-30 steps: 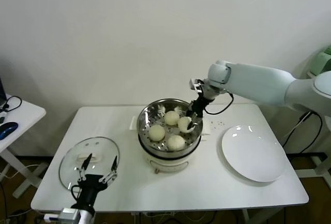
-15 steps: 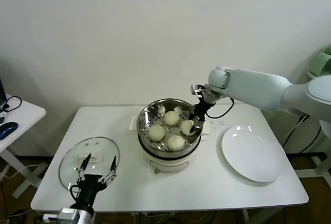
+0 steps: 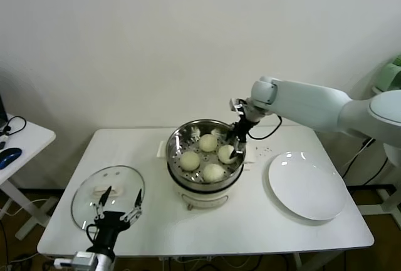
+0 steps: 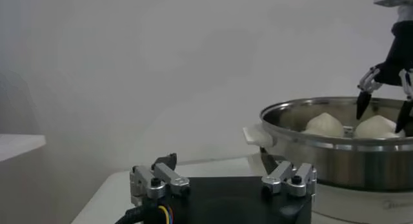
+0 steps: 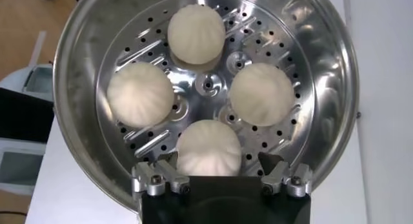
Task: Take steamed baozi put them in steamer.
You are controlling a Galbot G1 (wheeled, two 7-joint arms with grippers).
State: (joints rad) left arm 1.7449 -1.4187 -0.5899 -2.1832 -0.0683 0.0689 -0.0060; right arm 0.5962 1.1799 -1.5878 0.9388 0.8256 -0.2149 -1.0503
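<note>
The steel steamer (image 3: 175, 138) stands on its white cooker base at the table's middle. Four off-white baozi lie in it: one at the back (image 3: 208, 142), one at the left (image 3: 190, 159), one at the front (image 3: 213, 172) and one at the right (image 3: 225, 153). My right gripper (image 3: 235, 146) hangs open just above the right baozi (image 5: 208, 148), with its fingers on either side of it. The other three baozi (image 5: 196, 30) (image 5: 140, 94) (image 5: 262, 94) rest on the perforated bottom (image 5: 208, 84). My left gripper (image 3: 118, 209) is open and empty at the table's front left. The left wrist view shows the steamer (image 4: 335, 161).
A round clear glass lid (image 3: 88, 191) lies flat at the front left, under my left gripper. A flat white plate (image 3: 307, 186) lies right of the steamer. A small side table with a blue mouse (image 3: 9, 155) stands at far left. A wall is close behind.
My right gripper has shifted slightly over the right baozi, which has settled a little nearer the rim. The left arm has not moved.
</note>
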